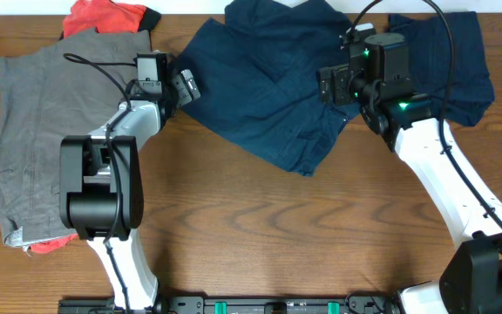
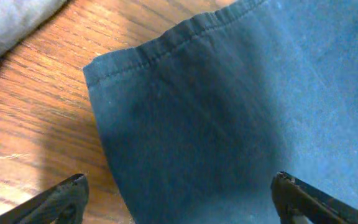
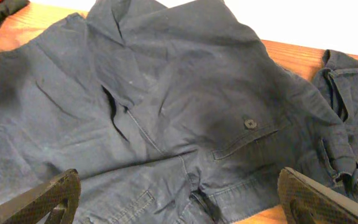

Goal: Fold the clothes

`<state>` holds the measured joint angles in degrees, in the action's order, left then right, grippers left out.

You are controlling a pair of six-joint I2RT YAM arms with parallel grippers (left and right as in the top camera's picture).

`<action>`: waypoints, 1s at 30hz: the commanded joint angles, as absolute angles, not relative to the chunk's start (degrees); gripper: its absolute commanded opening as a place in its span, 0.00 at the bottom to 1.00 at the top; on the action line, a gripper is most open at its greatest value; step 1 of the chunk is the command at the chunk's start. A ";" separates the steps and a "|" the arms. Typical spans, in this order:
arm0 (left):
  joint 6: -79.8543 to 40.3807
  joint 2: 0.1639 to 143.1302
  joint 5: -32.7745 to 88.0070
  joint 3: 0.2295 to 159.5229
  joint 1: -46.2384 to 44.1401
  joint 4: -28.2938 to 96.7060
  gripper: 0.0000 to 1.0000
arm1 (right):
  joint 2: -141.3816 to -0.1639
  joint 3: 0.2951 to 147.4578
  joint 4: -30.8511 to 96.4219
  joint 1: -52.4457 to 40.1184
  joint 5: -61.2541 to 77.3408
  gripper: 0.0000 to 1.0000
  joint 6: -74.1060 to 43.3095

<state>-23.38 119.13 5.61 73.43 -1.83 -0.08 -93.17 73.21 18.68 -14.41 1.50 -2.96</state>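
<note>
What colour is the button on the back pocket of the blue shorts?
Dark, near black; the right wrist view shows the button best.

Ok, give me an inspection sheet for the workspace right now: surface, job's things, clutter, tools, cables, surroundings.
Surface: wooden table, grain running left to right.
Job's things: navy shorts rumpled at far centre, buttoned pocket facing up; more navy cloth at far right, unclear whether it is the same garment; grey shorts lying at left; red-orange garment at far left, peeking out beside the grey shorts.
Clutter: nothing seen.
Tools: left tool open over the navy shorts' hem corner; right tool open over their middle; neither holds cloth.
Cables: left cable and right cable, both black, loop along their arms.
Surroundings: white wall behind the table.
</note>
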 commanded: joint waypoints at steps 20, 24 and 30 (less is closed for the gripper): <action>-21.47 123.98 4.89 74.83 -1.19 1.76 0.06 | -93.65 73.06 27.33 -15.94 1.58 0.93 -6.20; -21.23 117.97 4.89 74.83 -0.67 11.66 0.06 | -93.65 73.06 32.14 -15.94 2.35 0.92 -10.41; -19.14 106.19 4.95 74.83 -0.67 33.12 0.06 | -93.65 73.06 38.59 -15.94 4.99 0.95 -11.97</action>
<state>-20.93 113.08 5.45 74.91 -1.02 27.14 -93.19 72.99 37.32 -14.44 3.36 -9.32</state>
